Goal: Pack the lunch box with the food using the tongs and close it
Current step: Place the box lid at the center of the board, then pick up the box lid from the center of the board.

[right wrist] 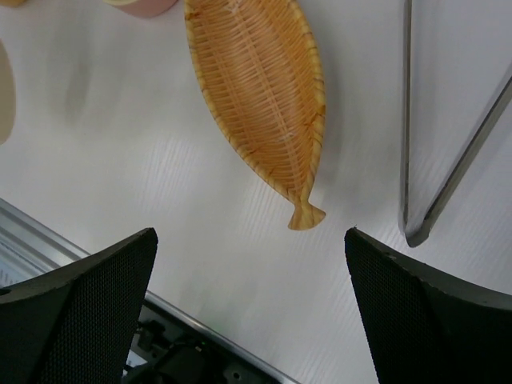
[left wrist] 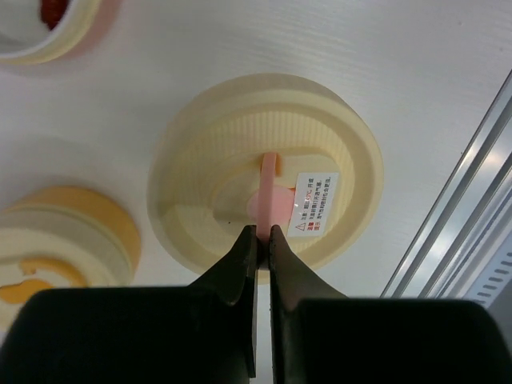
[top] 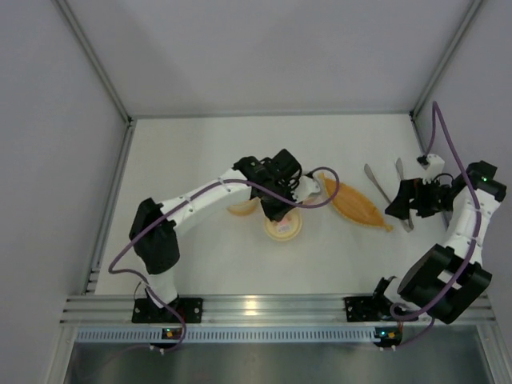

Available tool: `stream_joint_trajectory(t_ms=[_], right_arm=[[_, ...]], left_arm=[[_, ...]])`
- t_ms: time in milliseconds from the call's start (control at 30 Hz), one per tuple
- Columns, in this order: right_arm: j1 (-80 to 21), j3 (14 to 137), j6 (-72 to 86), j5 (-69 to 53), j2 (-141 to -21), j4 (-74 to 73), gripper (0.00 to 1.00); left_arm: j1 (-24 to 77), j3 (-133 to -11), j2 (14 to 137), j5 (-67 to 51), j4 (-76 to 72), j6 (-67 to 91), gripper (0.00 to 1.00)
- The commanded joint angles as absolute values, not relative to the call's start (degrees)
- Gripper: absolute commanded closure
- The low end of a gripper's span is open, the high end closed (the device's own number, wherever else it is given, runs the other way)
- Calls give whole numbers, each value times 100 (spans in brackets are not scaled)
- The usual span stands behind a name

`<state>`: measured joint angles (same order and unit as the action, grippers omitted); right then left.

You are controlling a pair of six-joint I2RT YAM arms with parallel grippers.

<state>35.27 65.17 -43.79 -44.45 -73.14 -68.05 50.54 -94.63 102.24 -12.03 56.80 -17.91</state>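
Slim grey metal tongs (right wrist: 406, 136) are laid flat at the far right, spread in a narrow V, with the joined end turned toward the near edge. A cream round lunch box lid (left wrist: 240, 152), ridged on top with a pink tab and a white label, is held up near the middle. A red bit of food (left wrist: 54, 8) is glimpsed inside a cream-and-pink bowl (left wrist: 60, 44) nearby.

Round lid (left wrist: 264, 172): cream, thin ridges all round. On it, tab (left wrist: 268, 204): pink. Sticker (left wrist: 317, 204): white, red triangle, tiny black writing. Second lid (left wrist: 72, 232): cream with orange. Fish-shaped tray (right wrist: 256, 88): orange-tan, woven criss-cross. Tongs (right wrist: 418, 234): shiny grey. Desk (right wrist: 120, 136): white. Right fingers (right wrist: 80, 312): black, dotted mesh.
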Motion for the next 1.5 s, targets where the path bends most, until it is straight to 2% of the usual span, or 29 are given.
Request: stream_joint_trajectory(t_ms=[0, 367, 467, 567, 700, 733, 833, 967, 1033, 1067, 1133, 1200, 1267, 1300, 1333, 1367, 1467], right_arm=[[3788, 6864, -5396, -4703, -7304, -7611, 1], [3823, 6750, -6073, -4623, -7005, -7945, 1], [3814, 6776, -6161, -4623, -6961, -8007, 1], [3815, 6803, -6196, -4606, -6970, -8059, 1], [3823, 6864, -6231, -4597, -6943, -8121, 1], [3823, 6882, -6231, -4597, -6926, -8130, 1], [3806, 6978, -6249, -4588, -6908, -8182, 1], [3727, 7215, -6267, -4640, -6978, -8288, 1], [3534, 7277, -6197, -4632, -7013, -8288, 1], [3420, 7321, -6127, -4614, -7048, -8227, 1], [2859, 7374, -5855, -4483, -7092, -8122, 1], [1850, 7426, -5356, -4264, -7101, -7753, 1], [751, 7541, -4942, -3921, -7180, -7463, 1], [364, 7585, -4826, -3772, -7233, -7384, 1], [38, 7681, -4721, -3518, -7442, -7348, 1], [-731, 7743, -4641, -3411, -7575, -7322, 1], [-1954, 7989, -4474, -2963, -8093, -7339, 1]], left_arm=[[5291, -9676, 10607, -1090, 5414, -1529, 100], [5405, -10292, 11926, -888, 5379, -1213, 100], [5405, -10310, 12102, -870, 5405, -1116, 96], [5405, -10301, 12199, -975, 5458, -1037, 88], [5396, -10292, 12199, -984, 5467, -1028, 69], [5396, -10292, 12182, -1002, 5467, -1046, 61], [5396, -10371, 12120, -1063, 5563, -1063, 55], [5161, -10896, 11621, -1580, 5966, -1081, 52], [4801, -11091, 11104, -2265, 6081, -1160, 45], [4651, -11161, 10953, -2494, 6265, -1230, 39], [4135, -11241, 10488, -2934, 6407, -1450, 37], [3694, -11145, 10249, -3416, 6608, -1547, 34], [2573, -10935, 9976, -4160, 6828, -1608, 32], [2566, -10838, 9897, -4471, 6925, -1652, 30], [1975, -10750, 9844, -4752, 7048, -1792, 27], [1699, -10645, 9774, -5016, 7197, -2115, 25], [942, -10346, 9756, -5528, 7865, -2688, 22]])
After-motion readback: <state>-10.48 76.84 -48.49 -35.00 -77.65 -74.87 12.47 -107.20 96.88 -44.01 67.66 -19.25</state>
